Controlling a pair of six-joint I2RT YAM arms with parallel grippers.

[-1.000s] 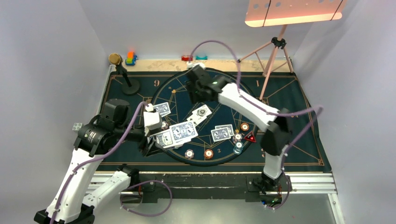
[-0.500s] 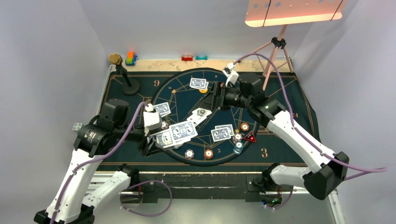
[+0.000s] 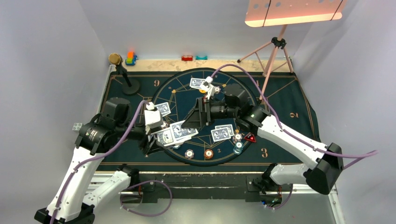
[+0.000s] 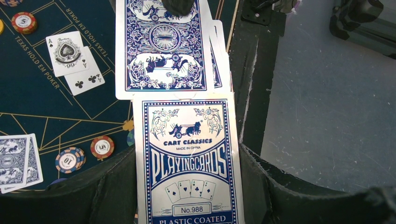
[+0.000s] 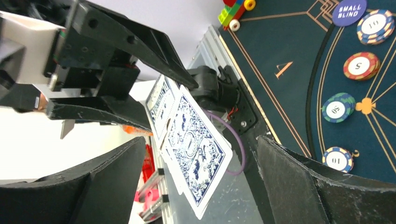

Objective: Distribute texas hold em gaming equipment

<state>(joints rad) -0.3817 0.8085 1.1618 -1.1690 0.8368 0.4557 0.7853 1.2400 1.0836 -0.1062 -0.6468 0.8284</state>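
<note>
My left gripper (image 3: pixel 158 136) is shut on a blue-and-white card box (image 4: pixel 187 158), with playing cards (image 4: pixel 161 46) sticking out of its far end. My right gripper (image 3: pixel 189 122) is open and points left at that deck. In the right wrist view the protruding cards (image 5: pixel 196 144) sit between its spread fingers (image 5: pixel 299 186), apart from both. Card pairs lie face down on the round felt at the far side (image 3: pixel 198 84), left (image 3: pixel 162 108) and right (image 3: pixel 223 133). An ace and a clubs card lie face up. Striped chips (image 3: pixel 189 153) (image 3: pixel 208 153) (image 3: pixel 238 147) and a red-black triangular marker (image 3: pixel 250 137) lie near the front.
A gold-headed microphone on a stand (image 3: pixel 122 72) is at the back left. Toy blocks (image 3: pixel 130 58) (image 3: pixel 187 58) sit along the back edge. A pink tripod (image 3: pixel 275 51) stands at the back right. A small blind disc (image 5: pixel 352 11) lies on the felt.
My right arm has swung from the far side of the felt back to the deck in my left gripper, leaving a card pair at the far side. My left arm has barely moved.
</note>
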